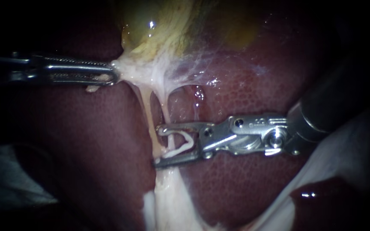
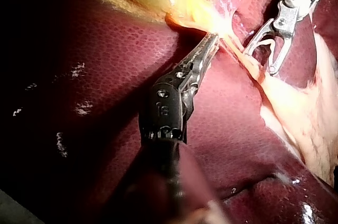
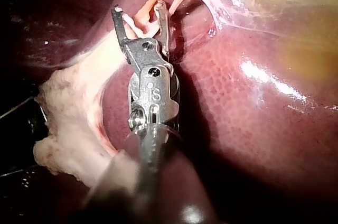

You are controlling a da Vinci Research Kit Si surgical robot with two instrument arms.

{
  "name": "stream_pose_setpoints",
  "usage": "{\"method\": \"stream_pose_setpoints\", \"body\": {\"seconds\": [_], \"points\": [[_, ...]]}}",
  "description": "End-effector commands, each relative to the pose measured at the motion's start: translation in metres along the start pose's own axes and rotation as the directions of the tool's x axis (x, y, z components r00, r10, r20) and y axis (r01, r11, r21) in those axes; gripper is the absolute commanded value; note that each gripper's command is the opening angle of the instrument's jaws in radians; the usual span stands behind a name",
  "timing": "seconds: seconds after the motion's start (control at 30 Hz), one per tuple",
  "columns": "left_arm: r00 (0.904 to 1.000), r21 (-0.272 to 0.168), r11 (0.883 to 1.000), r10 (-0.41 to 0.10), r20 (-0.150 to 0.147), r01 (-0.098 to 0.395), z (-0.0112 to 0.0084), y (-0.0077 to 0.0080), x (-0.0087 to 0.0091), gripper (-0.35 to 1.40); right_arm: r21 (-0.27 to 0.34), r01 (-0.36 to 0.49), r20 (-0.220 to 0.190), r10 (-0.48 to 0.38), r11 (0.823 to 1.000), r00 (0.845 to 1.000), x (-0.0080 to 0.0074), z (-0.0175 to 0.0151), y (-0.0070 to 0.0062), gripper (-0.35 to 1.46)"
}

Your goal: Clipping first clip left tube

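My left instrument (image 1: 113,72) comes in from the left, its jaws shut on pale tissue at the foot of the yellow-green gallbladder (image 1: 159,25), and holds it taut. Two thin tubes run down from there: the left tube (image 1: 144,107) and the right tube (image 1: 164,109). My right instrument (image 1: 156,145) comes in from the right. Its jaws stand apart and carry an open white clip (image 1: 180,143) that touches both. The left tube crosses their mouth at the tips. In the right wrist view a pink strand (image 3: 141,20) lies between the jaws of my right instrument (image 3: 138,8).
Dark red liver (image 1: 245,179) lies under and around everything. A pale fatty band (image 1: 172,201) runs down from where the tubes meet. A pale sheet (image 1: 343,141) lies at the lower right. A small wet pool (image 1: 198,92) glints beside the right tube.
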Motion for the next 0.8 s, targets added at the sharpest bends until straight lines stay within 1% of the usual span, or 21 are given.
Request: {"method": "stream_pose_setpoints", "body": {"seconds": [0.03, 0.2, 0.4, 0.67, 0.8], "points": [[1.0, 0.0, 1.0, 0.0, 0.0, 0.0, 0.0, 0.0, 0.0, -0.35, 0.0, 0.0, 0.0, 0.0, 1.0, 1.0, -0.0002, 0.0, 0.0002, 0.5], [1.0, 0.001, 1.0, 0.0, 0.0, 0.0, 0.0, 0.0, 0.0, -0.35, 0.012, -0.005, 0.001, 0.005, 1.0, 1.0, -0.0005, 0.0004, 0.0007, 0.5], [1.0, 0.001, 1.0, 0.0, 0.0, 0.0, 0.0, 0.0, 0.0, -0.35, 0.035, -0.005, 0.001, 0.005, 0.999, 1.0, 0.0, 0.0015, 0.0007, 0.5], [1.0, 0.001, 1.0, 0.0, 0.0, 0.0, 0.0, 0.0, 0.0, -0.35, 0.085, -0.011, -0.043, 0.015, 0.996, 0.999, 0.001, 0.0035, 0.0006, 0.5], [1.0, 0.001, 1.0, 0.0, 0.0, 0.0, 0.0001, 0.0001, 0.0, -0.35, 0.091, -0.018, -0.06, 0.023, 0.996, 0.998, 0.0013, 0.0046, 0.0005, 0.5]]}}
